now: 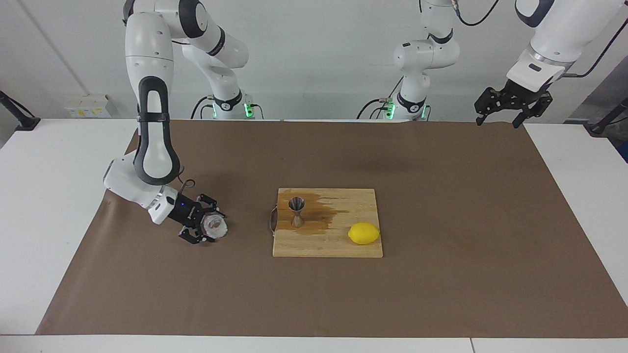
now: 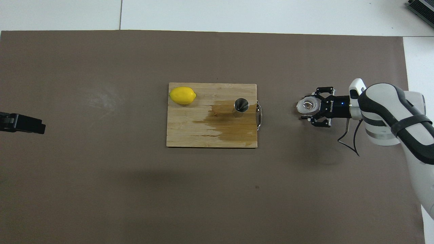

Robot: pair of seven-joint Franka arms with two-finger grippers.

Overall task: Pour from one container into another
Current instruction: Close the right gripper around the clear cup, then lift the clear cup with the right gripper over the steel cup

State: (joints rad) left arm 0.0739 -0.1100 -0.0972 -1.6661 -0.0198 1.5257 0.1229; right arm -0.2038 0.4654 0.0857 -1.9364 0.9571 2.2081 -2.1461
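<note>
The small translucent whitish cup (image 1: 215,226) (image 2: 308,105) stands on the brown mat toward the right arm's end of the table. My right gripper (image 1: 211,227) (image 2: 306,107) lies low and sideways at it, one finger on each side of the cup's wall, closing on it. The steel jigger (image 1: 297,211) (image 2: 241,105) stands upright on the wooden board, near the board's handle end. My left gripper (image 1: 513,105) (image 2: 21,122) waits open, raised over the mat's corner by its own base.
The wooden cutting board (image 1: 327,247) (image 2: 190,134) lies mid-table with a dark wet stain around the jigger. A yellow lemon (image 1: 364,233) (image 2: 182,95) sits at the board's far corner on the left arm's side. The brown mat (image 1: 441,196) covers most of the table.
</note>
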